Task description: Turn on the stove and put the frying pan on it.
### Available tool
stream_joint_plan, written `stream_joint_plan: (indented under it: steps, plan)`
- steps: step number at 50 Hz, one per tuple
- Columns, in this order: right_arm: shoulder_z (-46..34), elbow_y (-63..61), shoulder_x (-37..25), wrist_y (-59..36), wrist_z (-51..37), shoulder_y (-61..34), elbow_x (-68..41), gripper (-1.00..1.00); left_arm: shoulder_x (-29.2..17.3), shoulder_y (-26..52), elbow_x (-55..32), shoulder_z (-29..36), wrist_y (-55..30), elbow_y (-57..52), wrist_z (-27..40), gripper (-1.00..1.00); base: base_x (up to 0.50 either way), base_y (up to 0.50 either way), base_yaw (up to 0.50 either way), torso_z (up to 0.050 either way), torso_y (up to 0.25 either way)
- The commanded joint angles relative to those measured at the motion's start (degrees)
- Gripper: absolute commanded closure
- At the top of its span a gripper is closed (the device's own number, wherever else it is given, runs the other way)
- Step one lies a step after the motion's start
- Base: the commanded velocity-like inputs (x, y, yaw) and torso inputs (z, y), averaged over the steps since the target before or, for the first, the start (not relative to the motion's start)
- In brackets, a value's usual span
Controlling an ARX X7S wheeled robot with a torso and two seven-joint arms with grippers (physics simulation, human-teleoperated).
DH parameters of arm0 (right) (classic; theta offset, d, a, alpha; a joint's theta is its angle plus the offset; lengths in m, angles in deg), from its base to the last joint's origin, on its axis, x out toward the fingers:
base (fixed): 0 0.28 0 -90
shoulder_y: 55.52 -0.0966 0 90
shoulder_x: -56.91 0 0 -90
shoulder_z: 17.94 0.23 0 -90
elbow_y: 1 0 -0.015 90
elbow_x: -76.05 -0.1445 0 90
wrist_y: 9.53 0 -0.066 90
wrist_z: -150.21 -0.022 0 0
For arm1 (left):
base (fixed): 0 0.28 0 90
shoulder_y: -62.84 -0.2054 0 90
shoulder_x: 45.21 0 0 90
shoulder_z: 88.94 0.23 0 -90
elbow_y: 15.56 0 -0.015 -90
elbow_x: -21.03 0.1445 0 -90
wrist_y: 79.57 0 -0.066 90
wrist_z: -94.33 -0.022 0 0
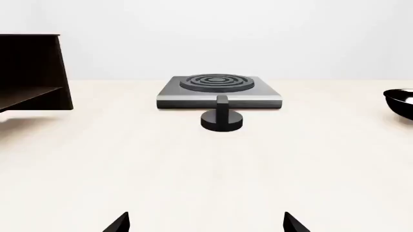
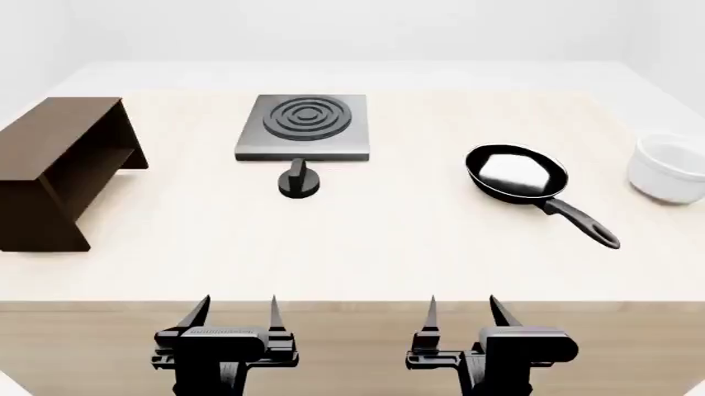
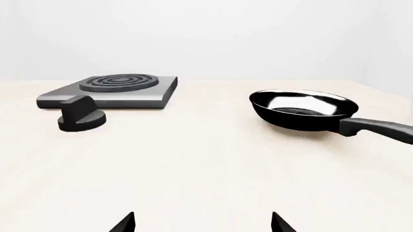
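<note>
The grey stove plate (image 2: 302, 126) with its ringed burner lies at the table's middle back; it also shows in the left wrist view (image 1: 219, 92) and right wrist view (image 3: 110, 91). Its black knob (image 2: 299, 182) stands just in front of it, seen too in the wrist views (image 1: 222, 119) (image 3: 81, 118). The black frying pan (image 2: 516, 173) sits right of centre, handle pointing toward the front right; it shows in the right wrist view (image 3: 303, 110). My left gripper (image 2: 236, 313) and right gripper (image 2: 463, 312) are both open and empty at the table's front edge, far from everything.
A brown wooden shelf (image 2: 55, 169) stands at the left; a white bowl (image 2: 669, 167) stands at the far right. The light wooden table (image 2: 364, 247) has its front edge just ahead of the grippers.
</note>
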Motion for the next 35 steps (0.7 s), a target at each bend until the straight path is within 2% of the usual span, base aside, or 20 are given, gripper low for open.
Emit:
stream_joint_plan:
  steps: [1, 18, 24, 31, 35]
  plan:
    - [-1.25, 0.27, -0.90, -0.45, -1.28, -0.20, -0.56, -1.00, -0.90, -0.02, -0.83, 1.04, 0.05, -0.04, 1.13, -1.00, 0.00, 0.00, 0.00, 0.000, 0.000]
    - [-4.78, 0.26, -3.41, -1.54, -4.36, -0.78, -1.62, -1.00, -3.26, 0.40, -3.85, 3.47, -0.06, -0.26, 4.05, -1.00, 0.00, 0.00, 0.00, 0.000, 0.000]
    - [-4.44, -3.78, -3.91, -5.97, -7.37, -1.30, -0.45, -1.00, -3.90, 1.16, -4.81, 2.85, -6.36, -5.83, 6.29, -1.00, 0.00, 0.00, 0.00, 0.000, 0.000]
    - [-3.68, -19.48, -5.18, -17.38, -8.28, -0.83, -1.23, -1.00, -5.33, 2.52, -6.59, 2.68, -18.36, -17.63, 7.70, -1.00, 0.03, 0.00, 0.00, 0.000, 0.000]
    - [-4.19, -20.88, -5.58, -18.79, -8.01, -0.54, -2.03, -1.00, -5.82, 2.24, -6.54, 3.03, -18.54, -18.65, 8.19, -1.00, 0.46, 0.00, 0.00, 0.000, 0.000]
